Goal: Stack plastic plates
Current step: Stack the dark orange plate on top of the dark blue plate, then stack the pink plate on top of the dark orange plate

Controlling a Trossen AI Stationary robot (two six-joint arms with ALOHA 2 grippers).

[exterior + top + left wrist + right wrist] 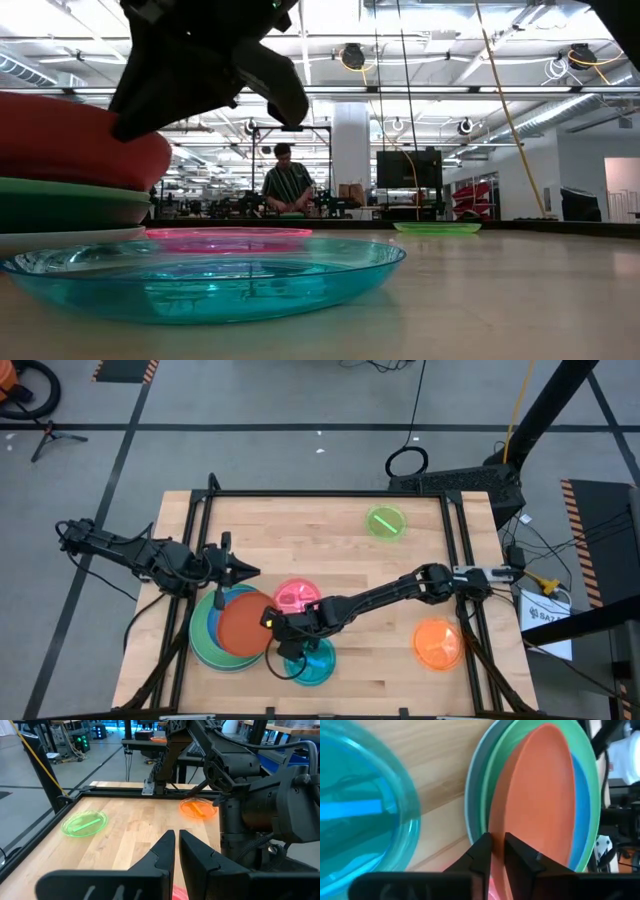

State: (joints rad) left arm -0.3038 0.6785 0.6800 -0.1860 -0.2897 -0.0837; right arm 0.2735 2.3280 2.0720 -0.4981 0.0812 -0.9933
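Note:
A stack of plates sits near the table's left near corner: pale blue and green large plates (203, 647), a blue one (213, 612), and the red-orange plate (243, 628) on top. My right gripper (272, 622) is at that plate's right rim, fingers almost together. My left gripper (253, 572) hovers shut over the stack's far edge, touching nothing. The pink plate (297, 598), cyan plate (312, 662), lime plate (386, 522) and small orange plate (438, 643) lie flat on the table by themselves. My right gripper (498, 845) pinches the red-orange plate's rim (499, 820) on its right side, one finger (482, 852) outside the rim and one finger (520, 855) over the plate's top. It comes slanting down from the table's right. The plate lies tilted on the stack.
A dark frame runs round the wooden table (330, 550). The cyan plate lies right under my right arm's wrist and the pink one just beyond it. Bare wood lies in the table's middle and far left. A person (287, 185) stands far behind the table.

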